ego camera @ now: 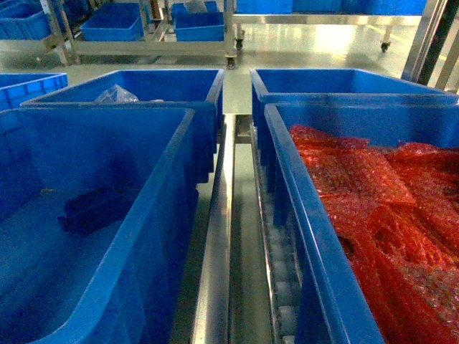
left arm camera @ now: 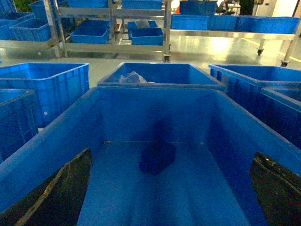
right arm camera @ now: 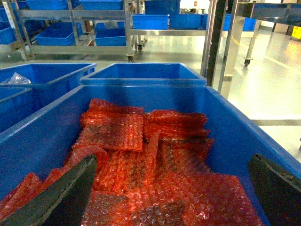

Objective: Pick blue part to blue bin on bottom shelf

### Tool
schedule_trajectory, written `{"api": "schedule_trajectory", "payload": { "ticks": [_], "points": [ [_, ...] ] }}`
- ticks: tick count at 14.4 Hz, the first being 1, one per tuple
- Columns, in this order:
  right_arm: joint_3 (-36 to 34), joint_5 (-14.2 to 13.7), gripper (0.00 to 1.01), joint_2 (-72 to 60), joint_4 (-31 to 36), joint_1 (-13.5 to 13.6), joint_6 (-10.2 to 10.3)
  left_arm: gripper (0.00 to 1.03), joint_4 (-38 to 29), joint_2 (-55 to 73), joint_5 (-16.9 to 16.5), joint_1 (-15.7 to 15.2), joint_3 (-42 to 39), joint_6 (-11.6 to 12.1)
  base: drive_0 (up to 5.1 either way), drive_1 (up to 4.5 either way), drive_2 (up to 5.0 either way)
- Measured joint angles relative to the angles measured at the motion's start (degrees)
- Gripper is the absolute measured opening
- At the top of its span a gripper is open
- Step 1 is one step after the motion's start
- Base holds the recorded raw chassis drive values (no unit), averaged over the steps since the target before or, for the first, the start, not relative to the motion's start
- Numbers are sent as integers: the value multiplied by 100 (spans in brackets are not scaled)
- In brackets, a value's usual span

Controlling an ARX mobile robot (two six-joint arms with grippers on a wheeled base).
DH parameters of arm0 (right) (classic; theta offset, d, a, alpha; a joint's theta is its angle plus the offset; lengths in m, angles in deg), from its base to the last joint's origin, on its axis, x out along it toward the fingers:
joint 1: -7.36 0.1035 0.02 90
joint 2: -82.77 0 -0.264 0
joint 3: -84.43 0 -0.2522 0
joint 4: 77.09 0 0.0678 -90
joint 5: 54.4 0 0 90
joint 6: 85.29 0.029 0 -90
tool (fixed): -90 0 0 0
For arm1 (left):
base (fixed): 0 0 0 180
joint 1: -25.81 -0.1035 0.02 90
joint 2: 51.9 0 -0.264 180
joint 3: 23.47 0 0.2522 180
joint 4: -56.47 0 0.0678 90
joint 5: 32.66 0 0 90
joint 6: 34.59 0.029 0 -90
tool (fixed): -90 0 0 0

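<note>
The blue bin (ego camera: 154, 215) fills the left of the head view, and its inner walls (left arm camera: 155, 110) fill the left wrist view. A dark blue part (ego camera: 95, 211) lies on the bin's floor, seen again (left arm camera: 157, 158) near the far wall. My left gripper (left arm camera: 170, 154) hangs open above the bin's inside, its fingers (left arm camera: 66, 188) wide apart with nothing between them. My right gripper (right arm camera: 173, 158) is open over the red bubble-wrap bags (right arm camera: 141, 160). The bottom shelf's steel rail (ego camera: 215, 258) runs between the two crates. Neither gripper shows in the head view.
A like blue crate (ego camera: 315, 236) on the right holds the red bags (ego camera: 387, 208). Behind stand more blue crates (ego camera: 179, 89), one with a clear plastic bag (ego camera: 116, 94). White rollers (ego camera: 283, 287) lie beside the rail. Steel racks (left arm camera: 113, 44) with small bins stand across the floor.
</note>
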Motion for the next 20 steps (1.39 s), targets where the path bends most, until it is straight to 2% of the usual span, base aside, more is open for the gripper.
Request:
{"api": "schedule_trajectory", "payload": {
  "ticks": [20],
  "points": [
    [0, 0, 98, 0, 0, 0, 0, 98, 0, 0, 2, 0, 0, 7, 0, 0, 0]
  ]
}}
